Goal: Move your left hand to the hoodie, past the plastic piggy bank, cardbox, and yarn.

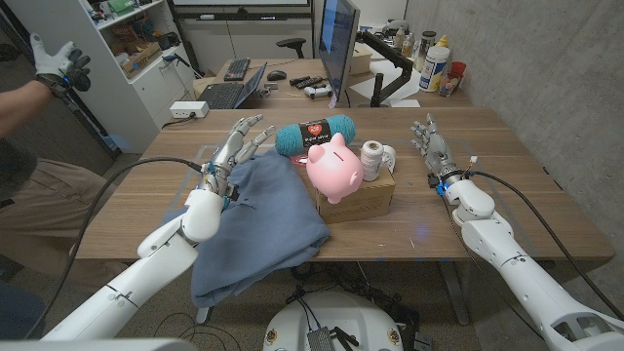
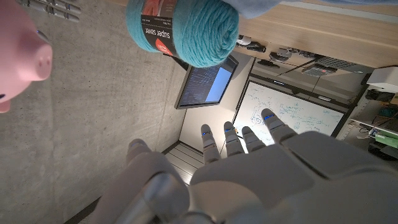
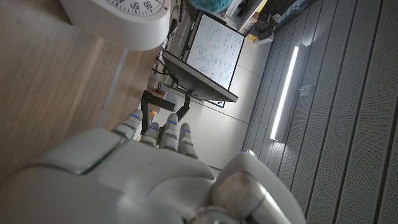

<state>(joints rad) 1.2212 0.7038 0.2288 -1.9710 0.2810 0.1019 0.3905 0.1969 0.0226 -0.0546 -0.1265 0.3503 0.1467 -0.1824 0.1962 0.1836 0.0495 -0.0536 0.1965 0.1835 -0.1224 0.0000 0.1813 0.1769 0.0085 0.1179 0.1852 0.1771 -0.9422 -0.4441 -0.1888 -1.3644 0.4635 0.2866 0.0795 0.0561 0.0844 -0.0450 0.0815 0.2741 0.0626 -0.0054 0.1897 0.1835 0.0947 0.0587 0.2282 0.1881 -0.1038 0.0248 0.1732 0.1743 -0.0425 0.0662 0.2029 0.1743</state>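
A blue-grey hoodie (image 1: 258, 219) lies crumpled on the table's left half and hangs over its front edge. My left hand (image 1: 232, 148) is at the hoodie's far left corner, fingers spread and holding nothing. A teal yarn skein (image 1: 314, 136) (image 2: 185, 28) lies just beyond the hoodie. The pink piggy bank (image 1: 334, 168) (image 2: 22, 53) stands on a cardboard box (image 1: 363, 199) at the table's middle. My right hand (image 1: 430, 147) is far to the right, fingers extended and empty. In the wrist views my left hand (image 2: 249, 168) and right hand (image 3: 143, 168) show their palms.
A white spool of thread (image 1: 371, 159) stands on the box beside the piggy bank. A white round object (image 3: 118, 18) shows close to my right hand. A monitor (image 1: 338, 44) and a laptop (image 1: 232, 91) stand on desks behind. A person's gloved hand (image 1: 57, 62) is at far left.
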